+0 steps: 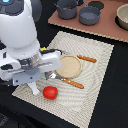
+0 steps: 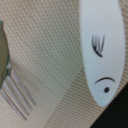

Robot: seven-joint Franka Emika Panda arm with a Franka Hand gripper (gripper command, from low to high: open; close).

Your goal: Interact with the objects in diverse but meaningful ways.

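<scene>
A white fish-like piece [image 2: 102,45] with black marks lies flat on the woven placemat [image 2: 50,45], close to the mat's edge. In the exterior view it shows as a white sliver [image 1: 34,89] just under my gripper [image 1: 29,76], which hangs low over the mat's left part. My fingers do not show in the wrist view, and the arm's body hides them in the exterior view. A red tomato [image 1: 49,92] sits on the mat next to the fish piece. A grey pot [image 1: 66,9] and a grey pan [image 1: 90,15] stand on the far board.
A round tan plate [image 1: 68,66] lies mid-mat, with an orange-handled knife [image 1: 86,58] behind it and a fork [image 1: 70,81] in front; the fork's tines [image 2: 17,97] show in the wrist view. A pale bowl [image 1: 123,17] stands at the exterior view's far right.
</scene>
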